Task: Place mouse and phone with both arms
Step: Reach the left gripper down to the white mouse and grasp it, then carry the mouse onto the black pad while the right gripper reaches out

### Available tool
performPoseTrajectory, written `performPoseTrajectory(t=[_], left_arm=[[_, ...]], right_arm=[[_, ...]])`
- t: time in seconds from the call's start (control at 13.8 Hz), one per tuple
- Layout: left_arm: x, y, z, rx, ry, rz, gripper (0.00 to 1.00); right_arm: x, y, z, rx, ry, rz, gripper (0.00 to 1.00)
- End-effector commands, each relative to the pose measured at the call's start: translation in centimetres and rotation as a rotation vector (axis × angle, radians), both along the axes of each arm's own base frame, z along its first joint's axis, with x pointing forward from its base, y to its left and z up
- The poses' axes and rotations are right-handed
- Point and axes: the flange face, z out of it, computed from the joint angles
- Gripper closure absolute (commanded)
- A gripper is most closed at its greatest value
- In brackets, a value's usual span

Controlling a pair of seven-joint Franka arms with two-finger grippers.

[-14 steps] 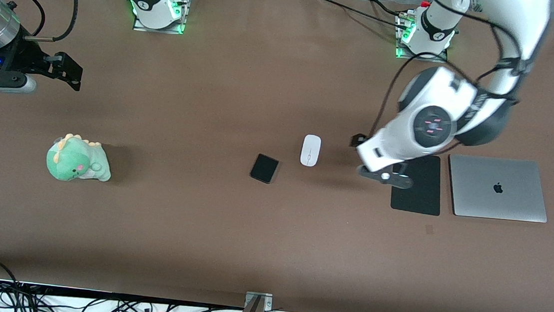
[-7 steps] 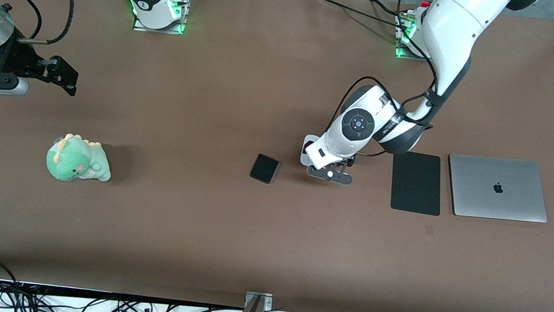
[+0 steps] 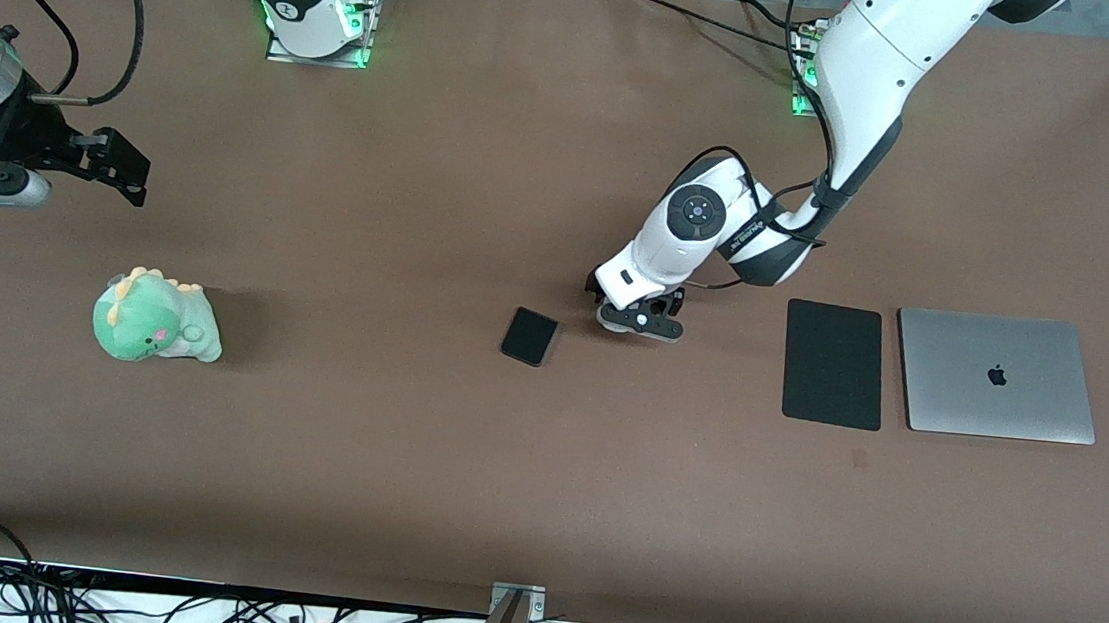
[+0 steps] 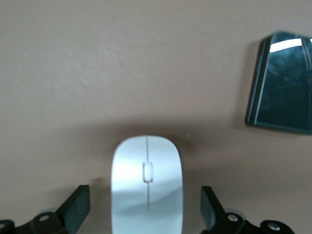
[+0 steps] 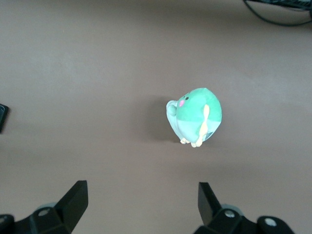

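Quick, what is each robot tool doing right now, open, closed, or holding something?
Left tool: open, fingers on either side of the mouse, not gripping it.
Right tool: open, holding nothing, over bare table near the green plush toy.

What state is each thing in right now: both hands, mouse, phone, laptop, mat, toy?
Left hand: open, fingers either side of the mouse, not closed on it.
Right hand: open, holds nothing, waits over the table near the toy.
Mouse: flat on the table, not gripped.
Phone: flat on the table, untouched.
Laptop: lid shut.
Mat: flat, nothing on it.
Toy: on the table, untouched.
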Motion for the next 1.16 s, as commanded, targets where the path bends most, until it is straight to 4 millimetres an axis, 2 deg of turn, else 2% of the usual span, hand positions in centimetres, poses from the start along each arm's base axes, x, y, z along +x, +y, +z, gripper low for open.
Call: performPoseTrajectory(t=[0.0,0.07,0.15,0.22,0.29,0.36,0.51,0.65,0.73,0.8,0.95,1.09], left_arm=[[-0.5,-0.3,-0.9,0.024,-0.025,-0.017,0.0],[-0.6,-0.5,-0.8,0.024,-0.028,-0.022,0.0],[-0.6,-0.5,-0.7,0.024,-0.028,-0.024,0.32],[-0.6,-0.5,-0.8,0.026,-0.026,-0.025,0.54],[-0.5,-0.3,-0.7,0.029,-0.025,-0.027,0.67],[-0.1,0.0,-0.2,0.032,-0.03,-0.024,0.71],[0.6,1.1,2.1,0.093,-0.008,-0.018,0.71],[1.9,3.1,6.4,0.191,0.032,-0.004,0.71],[2.3,4.5,8.2,0.259,0.078,-0.018,0.71],[3.4,6.8,9.4,0.313,0.137,-0.021,0.71],[6.8,13.1,11.0,0.34,0.213,-0.042,0.69],[9.1,19.7,10.0,0.316,0.246,-0.027,0.68]], right_arm=[[0.5,1.3,-1.7,0.002,0.059,0.047,0.0],[0.0,2.3,-2.3,-0.001,0.103,0.04,0.0],[-0.1,3.5,-2.8,0.003,0.117,0.051,0.0],[0.0,3.8,-2.8,0.019,0.114,0.041,0.0],[0.1,3.9,-3.1,0.026,0.119,0.034,0.0],[0.3,4.1,-3.6,0.04,0.128,0.033,0.0],[0.7,4.6,-4.5,0.052,0.138,0.012,0.0],[1.0,5.4,-5.5,0.068,0.135,-0.029,0.0],[1.3,6.7,-6.5,0.071,0.139,-0.03,0.0],[1.4,8.4,-7.4,0.068,0.138,-0.034,0.0],[2.0,12.0,-10.1,0.062,0.125,-0.071,0.0],[2.6,15.5,-13.4,0.087,0.122,-0.14,0.0]])
